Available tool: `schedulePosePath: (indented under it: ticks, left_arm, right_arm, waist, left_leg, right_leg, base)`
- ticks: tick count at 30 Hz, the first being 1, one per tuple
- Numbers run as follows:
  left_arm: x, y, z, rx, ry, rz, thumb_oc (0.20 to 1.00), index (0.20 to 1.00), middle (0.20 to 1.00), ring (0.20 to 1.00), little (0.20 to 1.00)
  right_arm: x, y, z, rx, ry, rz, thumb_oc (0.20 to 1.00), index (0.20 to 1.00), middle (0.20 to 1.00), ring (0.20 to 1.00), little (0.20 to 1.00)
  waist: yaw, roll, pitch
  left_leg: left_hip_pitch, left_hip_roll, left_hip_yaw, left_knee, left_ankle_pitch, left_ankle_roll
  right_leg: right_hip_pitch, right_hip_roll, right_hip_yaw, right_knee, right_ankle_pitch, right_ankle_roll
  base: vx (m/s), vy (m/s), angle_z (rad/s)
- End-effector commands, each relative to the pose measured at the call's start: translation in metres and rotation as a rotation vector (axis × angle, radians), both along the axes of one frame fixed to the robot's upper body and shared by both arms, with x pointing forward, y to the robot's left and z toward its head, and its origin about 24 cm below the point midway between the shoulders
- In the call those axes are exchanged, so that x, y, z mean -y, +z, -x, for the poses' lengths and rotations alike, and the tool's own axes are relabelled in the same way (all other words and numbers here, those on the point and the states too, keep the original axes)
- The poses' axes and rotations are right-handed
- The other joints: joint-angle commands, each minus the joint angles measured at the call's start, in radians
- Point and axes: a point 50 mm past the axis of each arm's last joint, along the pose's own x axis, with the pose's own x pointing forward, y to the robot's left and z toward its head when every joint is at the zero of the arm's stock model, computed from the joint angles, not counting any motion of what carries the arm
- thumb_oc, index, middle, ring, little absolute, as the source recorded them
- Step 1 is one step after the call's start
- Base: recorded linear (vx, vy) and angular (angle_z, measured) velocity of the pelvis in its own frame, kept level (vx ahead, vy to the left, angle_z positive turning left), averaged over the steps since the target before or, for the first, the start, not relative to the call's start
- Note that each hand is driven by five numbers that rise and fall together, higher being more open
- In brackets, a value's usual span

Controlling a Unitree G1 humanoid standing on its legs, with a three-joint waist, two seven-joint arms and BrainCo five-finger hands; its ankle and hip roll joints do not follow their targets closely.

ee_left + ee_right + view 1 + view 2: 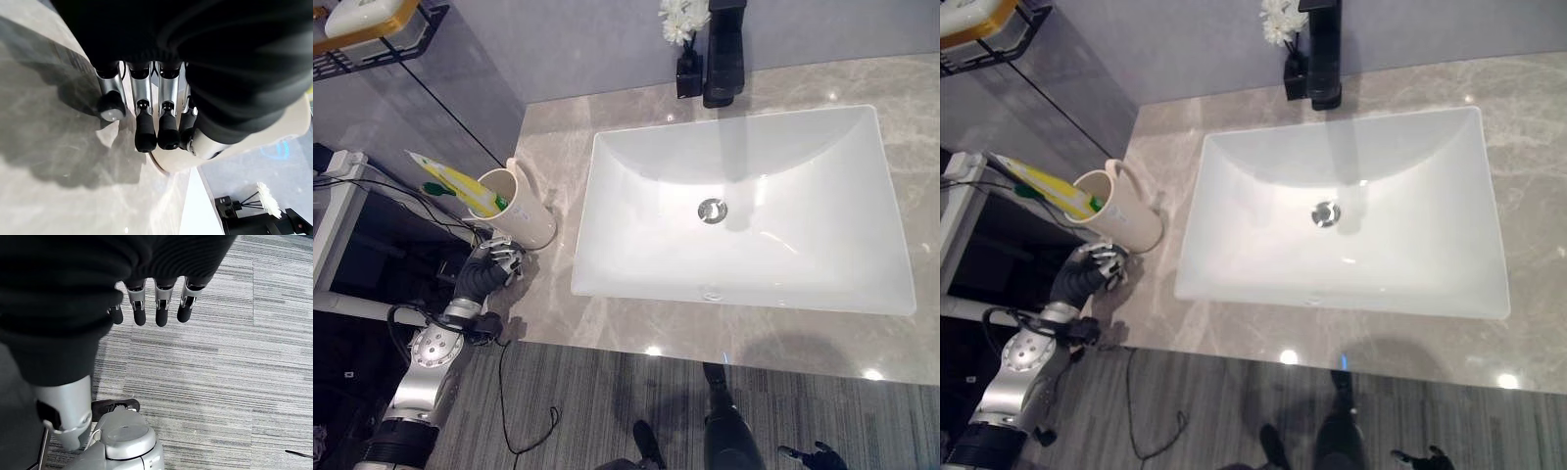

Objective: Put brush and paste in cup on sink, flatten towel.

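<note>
The left hand sits at the front-left corner of the surface, fingers curled closed, gripping nothing, their dark tips just at the base of the cup. In the left wrist view the tips look close to or touching its rounded wall; I cannot tell which. The cup stands upright just left of the sink, and the yellow paste tube already leans out of its mouth, with a green piece beside it that is probably the brush (too small to be sure).

The cup looks light, rigid and smooth, so likely slippery and easy to tip with its load leaning out one side; a wrap around its lower body seems safest.

The right hand hangs over the floor, fingers straight and empty.
</note>
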Motion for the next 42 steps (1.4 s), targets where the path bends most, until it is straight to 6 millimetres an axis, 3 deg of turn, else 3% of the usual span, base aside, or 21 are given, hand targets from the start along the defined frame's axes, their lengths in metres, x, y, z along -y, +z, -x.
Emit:
schedulePosePath:
  ticks: [1,8,16,24,36,42]
  left_arm:
    - [-0.029,0.01,-0.007,0.034,0.137,-0.068,0.2,0.2,0.2,0.2,0.2]
    - [-0.034,0.026,-0.023,0.085,0.201,-0.094,0.2,0.2,0.2,0.2,0.2]
    - [-0.022,0.045,-0.043,0.145,0.197,-0.108,0.2,0.2,0.2,0.2,0.2]
    - [-0.011,0.05,-0.052,0.167,0.179,-0.097,0.2,0.2,0.2,0.2,0.2]
    - [-0.001,0.034,-0.03,0.126,0.049,-0.069,0.2,0.2,0.2,0.2,0.2]
    - [-0.001,0.038,-0.027,0.152,0.036,-0.093,0.2,0.2,0.2,0.2,0.2]
  right_arm:
    - [-0.003,-0.003,0.009,-0.014,-0.015,0.007,1.0,1.0,1.0,1.0,1.0]
    - [-0.004,-0.001,0.001,0.012,-0.003,0.01,1.0,1.0,1.0,1.0,1.0]
    - [-0.007,0.0,-0.01,0.036,0.024,0.013,1.0,1.0,1.0,1.0,1.0]
    - [-0.008,0.001,-0.015,0.061,0.019,0.017,1.0,1.0,1.0,1.0,1.0]
    - [-0.009,0.001,-0.014,0.066,0.01,0.005,1.0,1.0,1.0,1.0,1.0]
    - [-0.011,0.0,-0.012,0.071,0.006,-0.016,1.0,1.0,1.0,1.0,1.0]
  waist:
    - [-0.047,-0.013,0.005]
    - [-0.058,-0.014,0.017]
    - [-0.072,-0.023,0.023]
    - [-0.078,-0.024,0.03]
    - [-0.064,-0.021,0.025]
    - [-0.063,-0.021,0.025]
  left_leg:
    - [0.112,-0.049,0.018,0.011,-0.036,-0.022]
    - [0.099,-0.048,0.03,0.011,-0.036,-0.025]
    - [0.088,-0.044,0.036,0.011,-0.036,-0.029]
    - [0.089,-0.038,0.039,0.011,-0.035,-0.034]
    - [0.108,-0.039,0.04,0.011,-0.041,-0.034]
    - [0.108,-0.041,0.04,0.011,-0.042,-0.034]
  right_leg:
    - [-0.112,-0.022,0.046,0.142,-0.021,0.042]
    - [-0.14,-0.013,0.053,0.156,-0.023,0.04]
    - [-0.154,-0.004,0.057,0.152,-0.022,0.037]
    - [-0.153,0.006,0.059,0.147,-0.028,0.033]
    - [-0.136,0.014,0.06,0.14,-0.033,0.026]
    - [-0.142,0.014,0.058,0.146,-0.034,0.025]
  base:
    - [0.0,0.0,0.0]
    - [0.0,-0.009,-0.08]
    - [0.0,-0.004,-0.02]
    - [0.0,0.0,0.0]
    - [0.0,0.0,0.0]
    - [0.0,0.0,-0.01]
